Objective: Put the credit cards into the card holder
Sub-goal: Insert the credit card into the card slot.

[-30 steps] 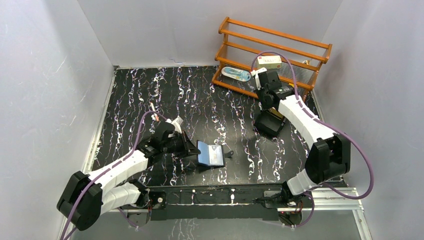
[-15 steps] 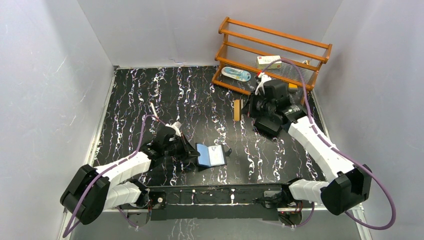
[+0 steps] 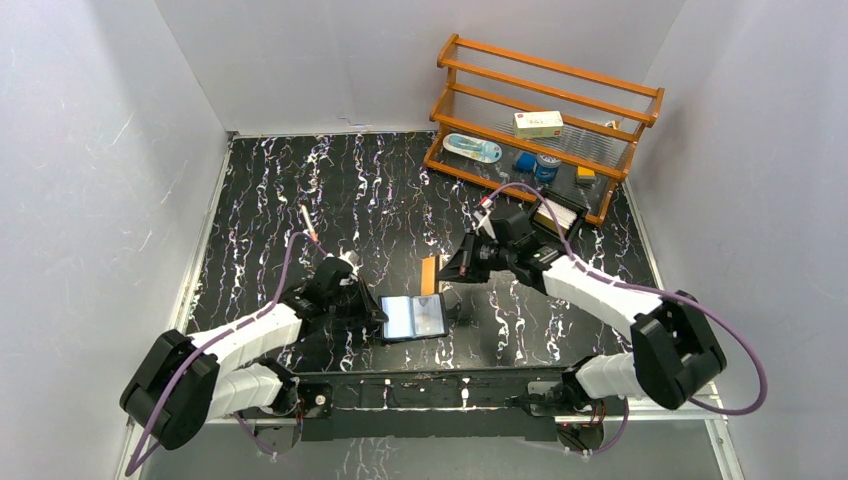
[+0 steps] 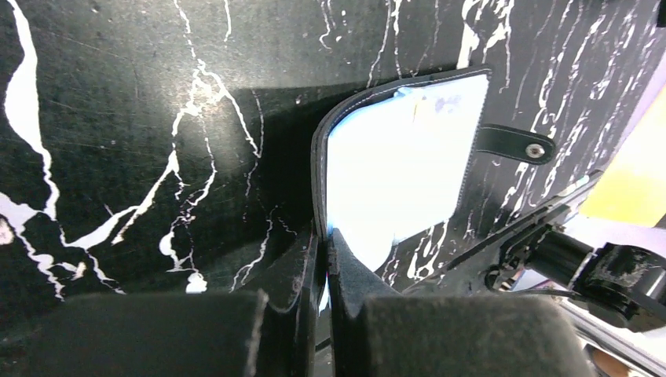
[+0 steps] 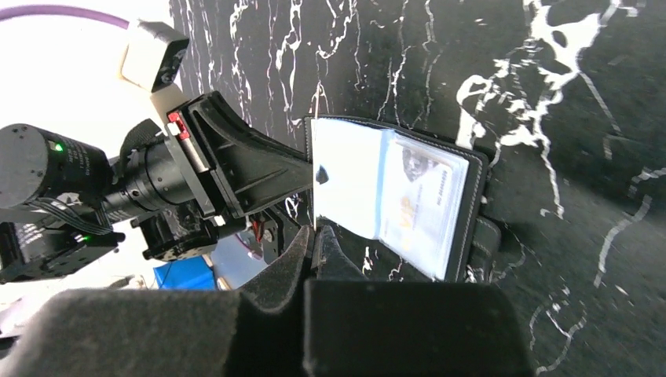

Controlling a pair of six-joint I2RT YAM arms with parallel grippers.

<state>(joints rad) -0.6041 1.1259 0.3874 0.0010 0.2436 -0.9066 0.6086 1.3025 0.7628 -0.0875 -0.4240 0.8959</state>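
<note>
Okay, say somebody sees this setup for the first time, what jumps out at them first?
Probably the open wallet at the table's front centre, with the left gripper pinching its left edge. Just beyond its far edge, the right gripper holds a tan card. The bright orange rack in the back right corner also draws the eye.

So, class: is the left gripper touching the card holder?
Touching. The left wrist view shows the left gripper shut on the card holder at its black edge, no gap.
</note>
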